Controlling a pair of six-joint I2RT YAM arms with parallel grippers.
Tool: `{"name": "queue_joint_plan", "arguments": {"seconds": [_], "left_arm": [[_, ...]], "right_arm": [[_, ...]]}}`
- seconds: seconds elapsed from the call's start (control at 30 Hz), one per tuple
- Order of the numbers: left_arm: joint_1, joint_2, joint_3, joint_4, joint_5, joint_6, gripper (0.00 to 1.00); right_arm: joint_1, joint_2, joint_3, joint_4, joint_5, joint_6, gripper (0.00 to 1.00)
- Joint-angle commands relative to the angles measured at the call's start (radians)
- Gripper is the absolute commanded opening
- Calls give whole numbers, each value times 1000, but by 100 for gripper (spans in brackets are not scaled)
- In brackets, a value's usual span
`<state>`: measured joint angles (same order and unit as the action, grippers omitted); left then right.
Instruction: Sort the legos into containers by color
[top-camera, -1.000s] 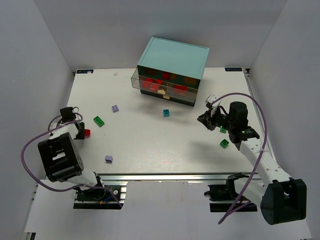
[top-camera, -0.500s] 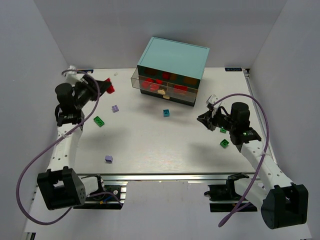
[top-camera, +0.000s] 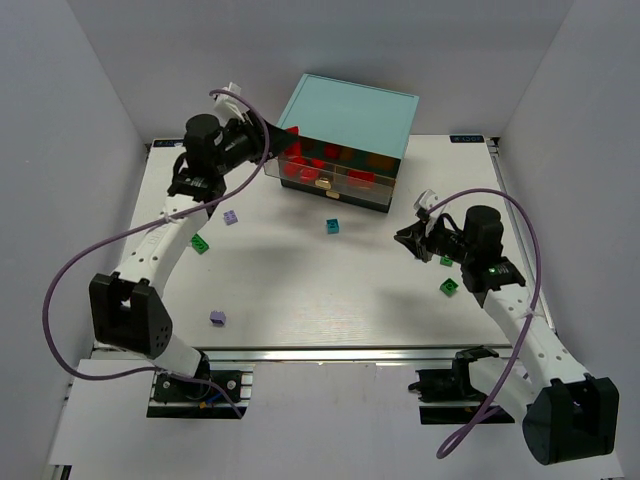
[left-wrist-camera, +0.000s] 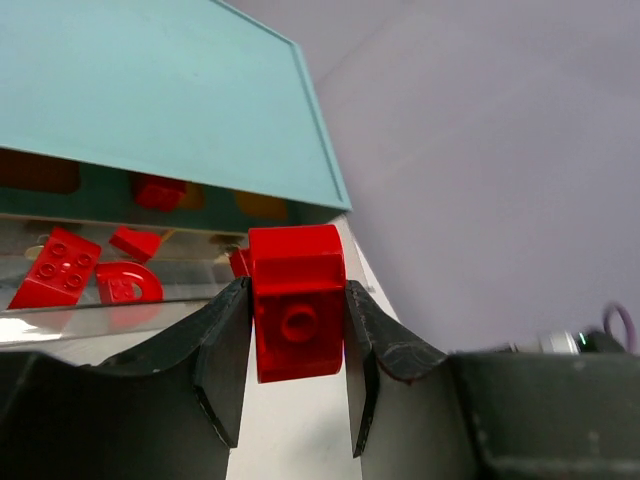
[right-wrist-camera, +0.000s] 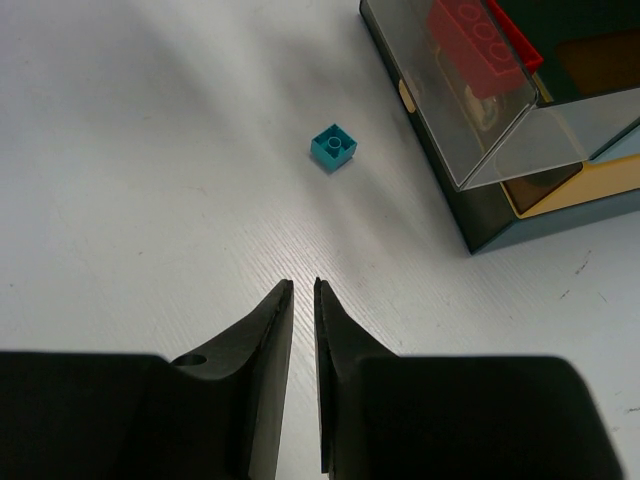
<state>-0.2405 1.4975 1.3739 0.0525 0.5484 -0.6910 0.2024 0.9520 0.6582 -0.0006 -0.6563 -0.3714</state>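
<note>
One light-teal cabinet (top-camera: 350, 115) stands on the surface (top-camera: 300, 290), and one of its clear drawers (top-camera: 272, 160) is pulled out directly beneath and ahead of the left gripper (top-camera: 284, 138). Two grippers are in play. The left one is clamped on a single red brick (left-wrist-camera: 296, 300), which it holds in the air just above that drawer's near edge. The right gripper (right-wrist-camera: 302, 290) has its jaws nearly together with a thin slit between them, and it carries nothing. The step in hand looks like the drop of a red piece. At least four red pieces (left-wrist-camera: 55, 268) already lie in the drawer, so the colour matches. The next move calls for carrying the brick a little further forward over the drawer's open top, then spreading the jaws so it falls inside rather than on the rim. Seven bricks are loose on the surface. Three are green (top-camera: 198, 243): one lies well behind the left gripper, and two sit just behind the right gripper beside its arm, one of them partly hidden. Three are lavender (top-camera: 231, 217), two back along the left arm and one mostly hidden under the right gripper. One is teal (right-wrist-camera: 334, 146), ahead of the right gripper's tips, and it seems the natural pick for that arm.
</note>
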Motion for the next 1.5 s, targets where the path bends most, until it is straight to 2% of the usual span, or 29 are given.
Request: {"name": "queue_joint_plan", "arguments": {"seconds": [0.0, 0.17, 0.33, 0.4, 0.5, 0.53, 0.6, 0.67, 0.77, 0.8, 0.9, 1.0, 1.07, 1.13, 1.17, 1.2, 1.23, 1.27, 1.3, 1.33, 1.37, 1.4, 1.43, 1.47], "left_arm": [[-28, 32, 57, -11, -231, -80, 0], [-89, 159, 161, -103, -437, -107, 0], [-128, 257, 278, -154, -507, -105, 0], [-138, 292, 304, -169, -527, -101, 4], [-157, 316, 324, -189, -533, -85, 15], [-157, 317, 321, -192, -565, -84, 22], [-157, 320, 315, -200, -576, -74, 26], [-166, 319, 303, -198, -581, -70, 41], [-166, 317, 307, -200, -585, -59, 61], [-166, 316, 312, -200, -584, -55, 62], [-166, 313, 333, -198, -573, -35, 68], [-166, 299, 362, -210, -564, -13, 73], [-166, 265, 372, -217, -556, 2, 73], [-166, 213, 338, -200, -558, 37, 69], [-166, 132, 309, -186, -559, 53, 64], [-166, 80, 269, -156, -561, 83, 53], [-157, 19, 157, -142, -568, 99, 45], [-157, -52, 86, -119, -587, 116, 36], [-157, -207, 3, -64, -596, 158, 18], [-157, -291, -177, -19, -605, 180, 13], [-157, -454, -270, 47, -601, 221, 10], [-146, -527, -354, 73, -596, 238, 10], [-146, -589, -487, 85, -597, 258, 13], [-146, -643, -534, 67, -605, 284, 19]], "right_arm": [[-3, -27, 14, 17, -19, 11, 20], [-4, -38, 12, 17, -25, 9, 20], [0, -55, 15, 16, -35, 12, 20], [0, -56, 17, 14, -39, 11, 20], [2, -61, 18, 13, -37, 9, 20], [3, -61, 18, 13, -39, 11, 20], [5, -64, 18, 11, -40, 11, 20], [0, -62, 18, 11, -40, 9, 21], [2, -62, 18, 8, -52, 3, 29], [-1, -62, 17, 5, -58, -3, 37], [-1, -62, 21, -27, -92, -40, 48], [0, -62, 24, -58, -143, -89, 51], [0, -65, 21, -84, -187, -135, 48], [0, -74, 18, -96, -233, -170, 35], [2, -79, 8, -99, -247, -197, 26], [5, -85, 4, -98, -253, -208, 4], [8, -102, 1, -104, -275, -228, 0], [8, -110, 3, -110, -273, -247, 0], [12, -120, 4, -87, -266, -239, 0], [17, -130, 9, -73, -258, -227, 0], [28, -122, 41, -72, -250, -207, 0], [40, -108, 66, -105, -208, -205, 0], [49, -69, 93, -133, -175, -215, 1], [73, -46, 119, -157, -137, -230, 2]]}}
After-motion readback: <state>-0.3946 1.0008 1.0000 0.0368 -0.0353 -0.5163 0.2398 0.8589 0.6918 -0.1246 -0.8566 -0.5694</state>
